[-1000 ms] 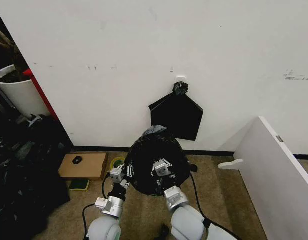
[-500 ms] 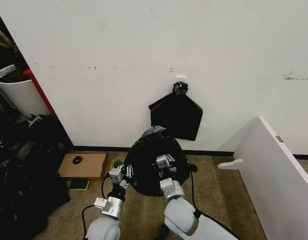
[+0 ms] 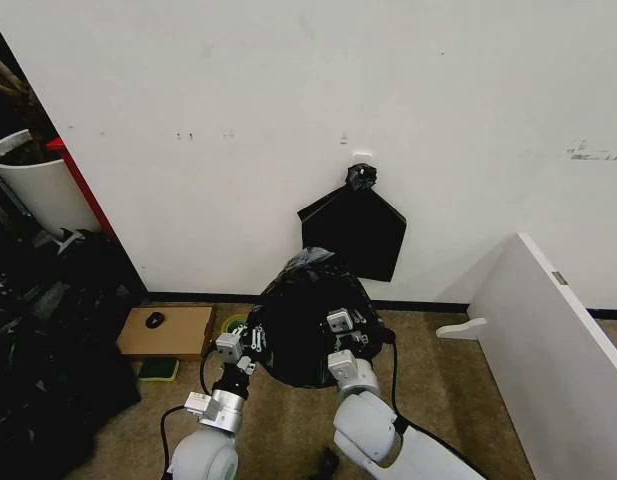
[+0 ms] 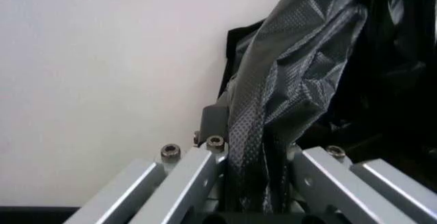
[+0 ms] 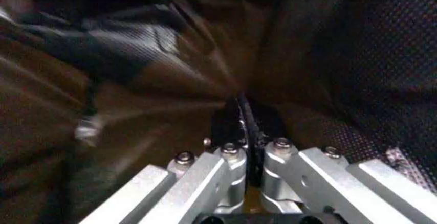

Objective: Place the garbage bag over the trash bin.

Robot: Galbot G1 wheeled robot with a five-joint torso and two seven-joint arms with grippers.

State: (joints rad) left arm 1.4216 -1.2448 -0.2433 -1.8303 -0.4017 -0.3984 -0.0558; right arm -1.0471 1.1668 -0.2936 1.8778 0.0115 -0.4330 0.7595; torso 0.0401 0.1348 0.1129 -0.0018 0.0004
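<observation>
Here, your entries as logged:
- Garbage bag (image 3: pixel 306 325): black, glossy, bulging mound on carpet (image 3: pixel 288 430) near wall (image 3: pixel 288 100), at centre. Bin not discernible to you beneath plastic.
- Left gripper (image 3: pixel 250 338): at bag's left flank; fingers pressed together, pinching gathered fold of bag (image 4: pixel 273 111), fold rose out from between them.
- Right gripper (image 3: pixel 346 322): on bag's near-right top; fingers clamped on thin pleat of plastic (image 5: pixel 247 127).
- Flat black bag (image 3: pixel 353 232): hung on wall, far of mound.
- Brown box (image 3: pixel 168 331): left, on carpet.
- White board (image 3: pixel 548 340): right.

Left claw (image 3: pixel 250 338), right claw (image 3: pixel 349 322) clamped.
</observation>
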